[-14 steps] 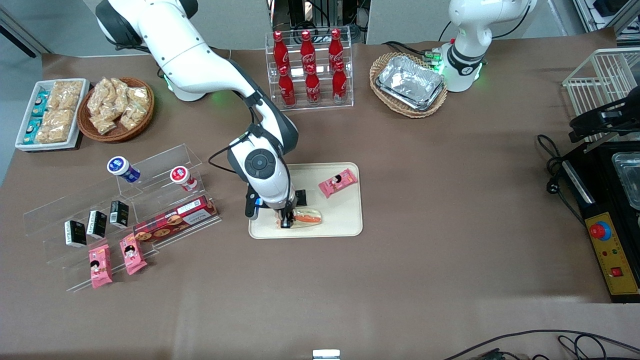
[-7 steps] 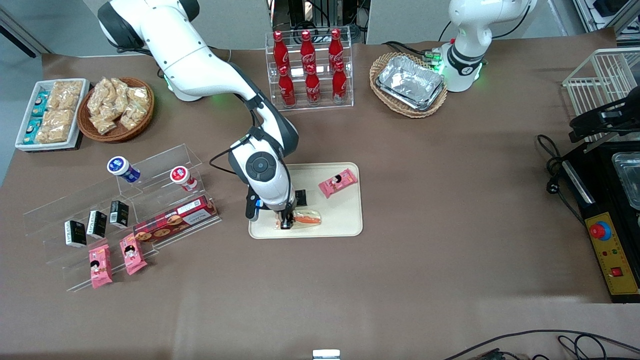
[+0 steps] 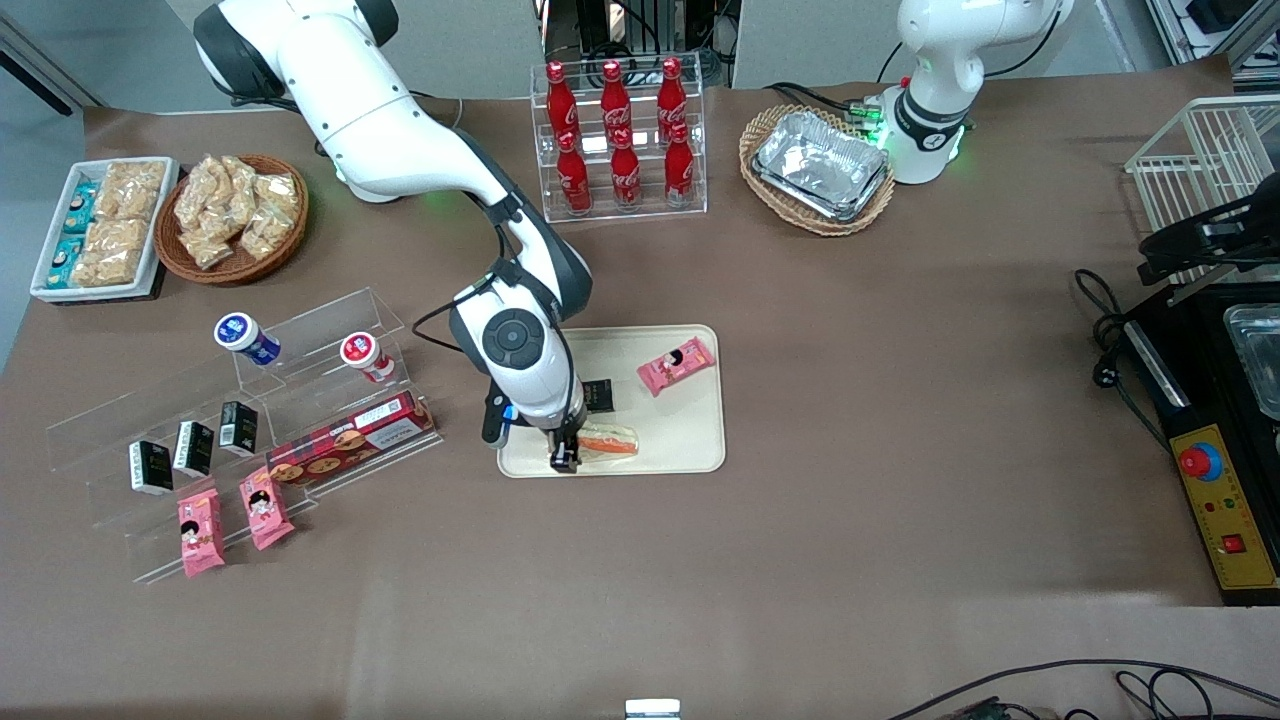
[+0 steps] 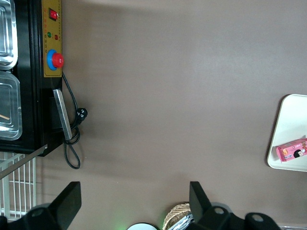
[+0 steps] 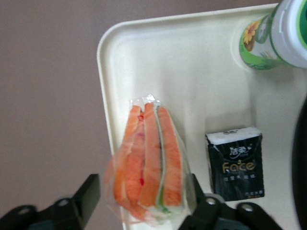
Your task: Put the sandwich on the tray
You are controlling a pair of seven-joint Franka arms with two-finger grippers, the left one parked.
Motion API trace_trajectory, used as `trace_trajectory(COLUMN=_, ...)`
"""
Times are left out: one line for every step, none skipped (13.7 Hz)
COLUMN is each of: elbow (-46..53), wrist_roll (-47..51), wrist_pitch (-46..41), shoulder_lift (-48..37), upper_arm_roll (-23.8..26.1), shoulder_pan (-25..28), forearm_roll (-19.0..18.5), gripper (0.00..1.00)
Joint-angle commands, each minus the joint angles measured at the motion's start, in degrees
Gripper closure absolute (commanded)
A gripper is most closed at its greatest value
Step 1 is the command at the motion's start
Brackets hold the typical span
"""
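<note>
Your tool [image 3: 564,458] sits low over the tray [image 3: 690,440], at the edge nearest the front camera toward the working arm's end. In the right wrist view its fingers [image 5: 88,194] stand spread on either side of the sandwich [image 5: 148,165] with a gap showing, so it reads as open, not clamped. The sandwich [image 3: 608,441] lies on the tray, wrapped in clear plastic, orange and green layers showing.

Take the tray as a clock face seen from the front camera: the sandwich is around 7 o'clock, a black tissue pack [image 3: 599,394] sits at roughly 10 o'clock, and a pink snack packet [image 3: 676,365] at about 1 o'clock. The wrist camera also shows you a green-labelled cup with a white lid [image 5: 278,33] standing on the tray near the tissue pack [image 5: 236,163].

Elsewhere on the tabletop [image 3: 900,400], a wicker basket [image 3: 817,170] holds stacked foil trays, a clear rack [image 3: 620,140] holds red cola bottles, and a round basket [image 3: 235,215] carries bagged snacks. The tiered acrylic stand [image 3: 240,430] holds small black packs, two pink packets, a biscuit box and two lidded cups.
</note>
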Motion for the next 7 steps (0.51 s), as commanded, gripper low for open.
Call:
trace_trajectory(elbow=2.74, wrist_roll=1.08, wrist_pitch=-0.78, shoulder_lift=-0.22, upper_arm_roll=-0.40, shoulder_pan=-0.03, forearm_roll=0.36, gripper=0.00)
trace_trajectory(elbow=2.74, wrist_roll=1.00, wrist_pitch=-2.09, shoulder_lift=-1.27, upper_arm_roll=-0.40, shoulder_pan=-0.12, forearm_roll=0.28, gripper=0.00)
trace_trajectory(elbow=2.74, wrist_roll=0.30, wrist_pitch=-4.62, shoulder_lift=-2.68, upper_arm_roll=-0.40, shoulder_pan=-0.29, forearm_roll=0.28, gripper=0.00)
trace_trajectory(elbow=2.65, wrist_roll=-0.06, wrist_pitch=-7.43, shoulder_lift=-4.52, upper_arm_roll=-0.31, shoulder_pan=-1.25, forearm_roll=0.62, gripper=0.00)
trace_trajectory(elbow=2.48, wrist_roll=-0.84, wrist_pitch=-10.51, shoulder_lift=-6.62, upper_arm_roll=0.30, shoulder_pan=-2.22, forearm_roll=0.89, gripper=0.00)
trace_trajectory(elbow=2.48, wrist_roll=-1.55, wrist_pitch=-13.58, shoulder_lift=-8.65, upper_arm_roll=0.39, shoulder_pan=-2.23, forearm_roll=1.06, gripper=0.00)
trace_trajectory(elbow=2.48, wrist_roll=-1.73, wrist_pitch=-15.96, shoulder_lift=-10.75, upper_arm_roll=0.39, shoulder_pan=-2.31, forearm_roll=1.41, gripper=0.00)
